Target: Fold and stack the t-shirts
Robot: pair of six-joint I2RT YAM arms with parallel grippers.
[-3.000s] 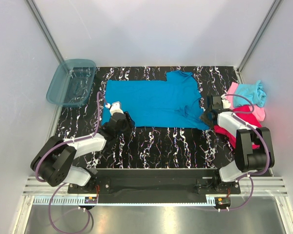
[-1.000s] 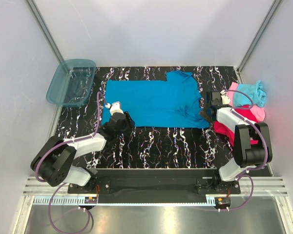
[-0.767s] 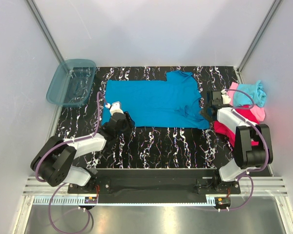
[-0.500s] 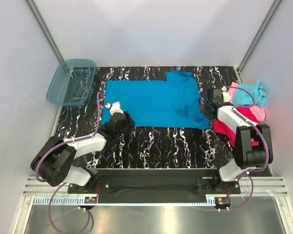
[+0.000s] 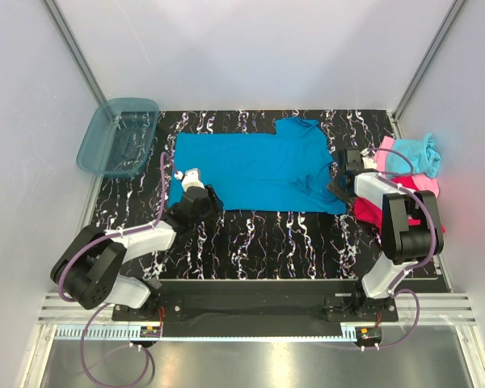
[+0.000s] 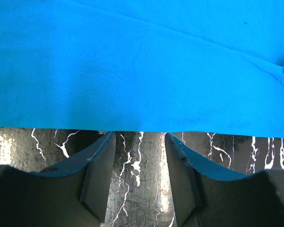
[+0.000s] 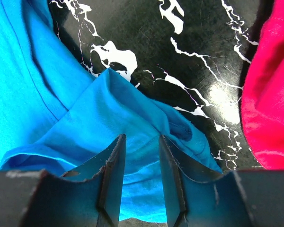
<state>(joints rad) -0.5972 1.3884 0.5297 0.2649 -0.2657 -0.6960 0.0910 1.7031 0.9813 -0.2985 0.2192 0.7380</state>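
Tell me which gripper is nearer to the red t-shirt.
Right. The right gripper is over the blue t-shirt's sleeve, just beside the red t-shirt; the left gripper is at the blue t-shirt's near hem, at its opposite end.

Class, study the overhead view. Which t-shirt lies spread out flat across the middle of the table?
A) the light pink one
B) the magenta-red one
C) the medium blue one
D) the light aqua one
C: the blue t-shirt is spread across the table, while the magenta-red t-shirt, the pink t-shirt and the aqua t-shirt are bunched together at the right edge.
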